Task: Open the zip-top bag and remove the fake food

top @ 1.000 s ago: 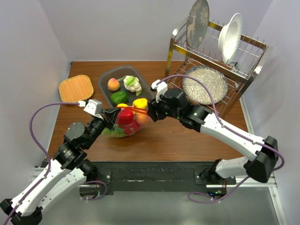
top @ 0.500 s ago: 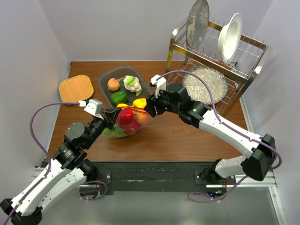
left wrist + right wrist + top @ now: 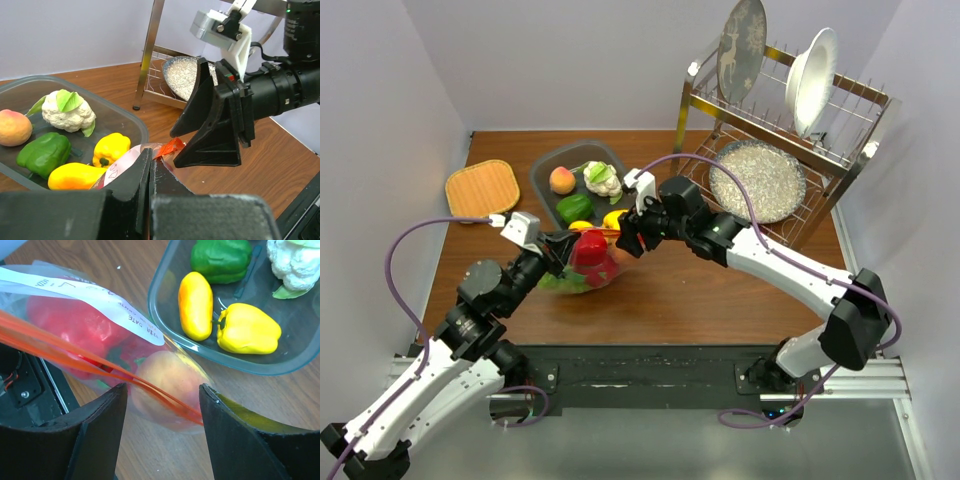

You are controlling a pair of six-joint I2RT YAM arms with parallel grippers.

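Orange zip strip [image 3: 60,351] on clear bag [image 3: 585,272]: left claw [image 3: 150,162] clamped bag edge; right claw [image 3: 162,390] stood apart astride strip; best closed squarely before pulling.

Overhead wide — wrists close on bag [image 3: 585,262]

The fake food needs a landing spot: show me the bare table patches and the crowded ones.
Bare table runs from the zip-top bag to the near edge; a smaller patch sits between woven mat and left arm. Crowded: centre, where left gripper and right gripper meet the bag beside the tray, and the dish rack corner.
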